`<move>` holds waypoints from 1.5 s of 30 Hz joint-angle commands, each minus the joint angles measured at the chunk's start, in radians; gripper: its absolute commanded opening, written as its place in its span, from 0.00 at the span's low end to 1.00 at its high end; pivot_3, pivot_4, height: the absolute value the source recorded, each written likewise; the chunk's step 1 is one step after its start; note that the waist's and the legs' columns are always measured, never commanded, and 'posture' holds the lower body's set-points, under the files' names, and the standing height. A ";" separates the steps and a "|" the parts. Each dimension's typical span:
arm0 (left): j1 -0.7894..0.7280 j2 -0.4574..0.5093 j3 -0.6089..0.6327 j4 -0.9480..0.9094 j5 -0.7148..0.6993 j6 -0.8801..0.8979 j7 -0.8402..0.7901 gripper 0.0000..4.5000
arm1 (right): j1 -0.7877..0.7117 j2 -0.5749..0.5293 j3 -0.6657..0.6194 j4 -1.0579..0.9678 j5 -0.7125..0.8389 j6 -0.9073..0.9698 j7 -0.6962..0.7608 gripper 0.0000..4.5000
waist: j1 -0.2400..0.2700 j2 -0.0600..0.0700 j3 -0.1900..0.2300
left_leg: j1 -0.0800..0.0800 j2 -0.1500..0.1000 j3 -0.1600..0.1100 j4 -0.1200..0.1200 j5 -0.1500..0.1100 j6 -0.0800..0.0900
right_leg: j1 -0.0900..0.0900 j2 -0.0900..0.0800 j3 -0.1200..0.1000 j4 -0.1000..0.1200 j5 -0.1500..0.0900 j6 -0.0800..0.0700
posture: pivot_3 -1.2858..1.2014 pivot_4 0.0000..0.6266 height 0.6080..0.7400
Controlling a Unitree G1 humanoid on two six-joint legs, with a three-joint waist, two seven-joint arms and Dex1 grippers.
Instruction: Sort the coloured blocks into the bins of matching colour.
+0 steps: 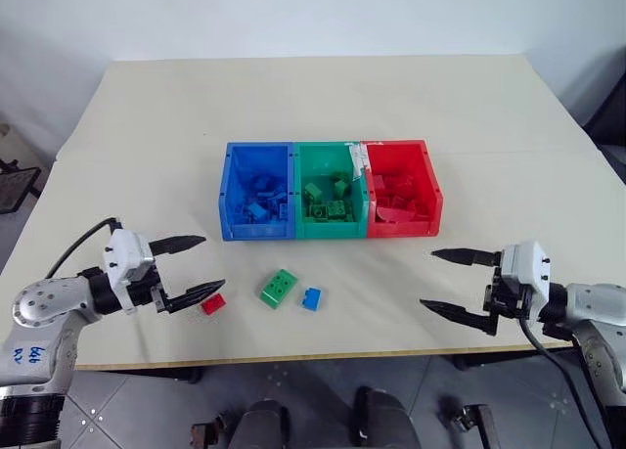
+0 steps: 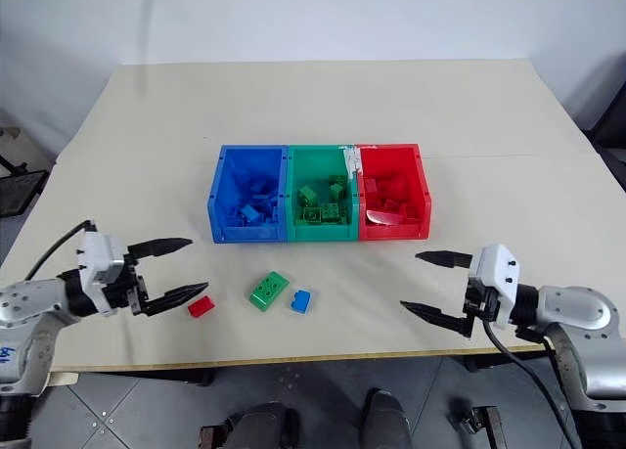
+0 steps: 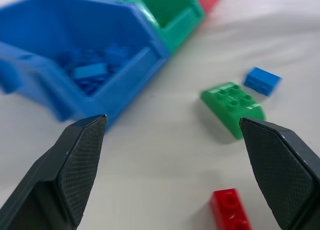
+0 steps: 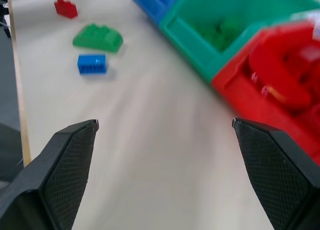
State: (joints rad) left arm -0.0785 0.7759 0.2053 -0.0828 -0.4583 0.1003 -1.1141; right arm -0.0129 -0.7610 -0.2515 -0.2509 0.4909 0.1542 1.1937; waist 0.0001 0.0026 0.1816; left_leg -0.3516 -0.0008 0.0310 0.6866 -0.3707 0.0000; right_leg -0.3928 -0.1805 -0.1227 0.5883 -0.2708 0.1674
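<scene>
Left gripper (image 1: 193, 263) released and empty, low over the near left of the table (image 1: 147, 116), just left of red brick (image 1: 213, 303). Right gripper (image 1: 443, 281) likewise spread wide, empty, near right, well apart from everything. Green brick (image 1: 279, 288) and blue brick (image 1: 311, 298) loose, right of the red one. Farther off, blue bin (image 1: 256, 193), green bin (image 1: 330, 191), red bin (image 1: 403, 188) joined in a row, each holding matching bricks.

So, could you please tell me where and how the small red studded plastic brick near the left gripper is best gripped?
Probably across the two long flat sides of the small red studded plastic brick, coming from above with the open left gripper beside it. It lies flat on the table, studs up, with free space around it.
</scene>
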 commanded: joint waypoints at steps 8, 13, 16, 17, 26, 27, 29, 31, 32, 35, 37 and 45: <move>-0.360 -0.072 -0.477 -0.219 0.190 0.187 -0.038 1.00 | 0.145 -0.068 -0.095 -0.155 0.058 0.002 0.024 1.00 | 0.037 0.000 0.000 | -0.002 -0.001 0.000 0.006 -0.001 0.002 | 0.002 -0.001 0.000 -0.001 0.000 0.000 | 0.52 0.24 1.00; -0.458 -0.097 -0.589 -0.176 0.311 0.216 -0.029 1.00 | 0.198 -0.073 -0.122 -0.189 0.064 0.012 0.003 1.00 | 0.024 0.000 0.000 | -0.002 -0.001 0.001 0.006 -0.002 0.003 | 0.001 0.000 0.001 -0.001 0.000 0.000 | 0.52 0.24 1.00; -0.545 -0.124 -0.675 -0.114 0.479 0.287 0.051 1.00 | 0.259 -0.079 -0.144 -0.218 0.061 0.028 -0.002 1.00 | 0.031 0.000 0.000 | -0.002 -0.001 0.002 0.005 -0.002 0.003 | 0.001 0.000 0.002 -0.001 0.000 0.000 | 0.52 0.24 1.00; -0.560 -0.138 -0.684 -0.102 0.489 0.296 0.056 1.00 | 0.273 -0.078 -0.151 -0.227 0.062 0.031 -0.007 1.00 | 0.034 -0.001 0.000 | -0.002 -0.001 0.002 0.006 -0.002 0.003 | 0.001 0.000 0.002 -0.001 0.000 0.000 | 0.52 0.24 1.00; -0.545 -0.162 -0.691 -0.140 0.454 0.375 -0.002 0.66 | 0.355 -0.070 -0.194 -0.278 0.058 0.035 -0.046 1.00 | 0.042 -0.001 0.000 | -0.004 -0.001 0.003 0.011 -0.004 0.006 | 0.001 0.000 0.003 -0.002 0.000 0.000 | 0.52 0.24 1.00; -0.544 -0.158 -0.695 -0.142 0.457 0.376 -0.008 0.59 | 0.356 -0.072 -0.196 -0.278 0.059 0.035 -0.047 1.00 | 0.043 -0.001 0.000 | -0.004 -0.001 0.003 0.012 -0.004 0.006 | 0.001 0.000 0.003 -0.002 0.000 0.000 | 0.52 0.24 1.00; -0.541 -0.146 -0.705 -0.138 0.472 0.365 -0.020 0.45 | 0.358 -0.074 -0.197 -0.275 0.058 0.034 -0.049 1.00 | 0.045 -0.001 0.000 | -0.004 -0.001 0.003 0.012 -0.004 0.006 | 0.001 0.000 0.003 -0.002 0.000 0.000 | 0.52 0.24 1.00; -0.538 -0.151 -0.704 -0.124 0.474 0.347 -0.019 0.32 | 0.362 -0.073 -0.194 -0.273 0.054 0.030 -0.051 1.00 | 0.047 -0.001 0.000 | -0.004 -0.001 0.003 0.012 -0.004 0.006 | 0.001 0.000 0.003 -0.002 0.000 0.000 | 0.52 0.24 1.00; -0.537 -0.160 -0.698 -0.117 0.469 0.337 -0.014 0.32 | 0.362 -0.071 -0.191 -0.272 0.051 0.027 -0.053 1.00 | 0.049 -0.001 0.000 | -0.004 -0.001 0.003 0.012 -0.004 0.006 | 0.001 0.000 0.003 -0.002 0.000 0.000 | 0.52 0.24 1.00; -0.530 -0.190 -0.649 -0.104 0.435 0.312 0.015 0.32 | 0.367 -0.062 -0.189 -0.275 0.048 0.022 -0.063 1.00 | 0.051 -0.001 0.000 | -0.004 -0.001 0.003 0.012 -0.004 0.006 | 0.001 0.000 0.003 -0.002 0.000 0.000 | 0.52 0.24 1.00; -0.521 -0.216 -0.579 -0.093 0.388 0.285 0.041 0.32 | 0.364 -0.039 -0.193 -0.281 0.061 0.013 -0.082 1.00 | 0.052 -0.001 0.000 | -0.004 -0.001 0.003 0.013 -0.004 0.006 | 0.001 0.000 0.004 -0.002 0.000 0.000 | 0.52 0.24 1.00; -0.500 -0.299 -0.265 -0.013 0.300 0.254 0.283 0.32 | 0.266 0.068 -0.173 -0.335 0.134 0.035 -0.232 1.00 | 0.045 -0.001 0.000 | -0.003 -0.001 0.003 0.012 -0.004 0.006 | 0.001 0.000 0.003 0.000 0.000 0.000 | 0.52 0.24 1.00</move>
State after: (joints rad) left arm -0.5761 0.4881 -0.1419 -0.1077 -0.1322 0.3892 -0.9027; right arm 0.2792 -0.7097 -0.4096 -0.5379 0.5766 0.1774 1.0074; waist 0.0447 0.0021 0.1819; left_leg -0.3544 -0.0015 0.0342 0.6990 -0.3749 0.0062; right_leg -0.3917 -0.1808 -0.1192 0.5886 -0.2706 0.1678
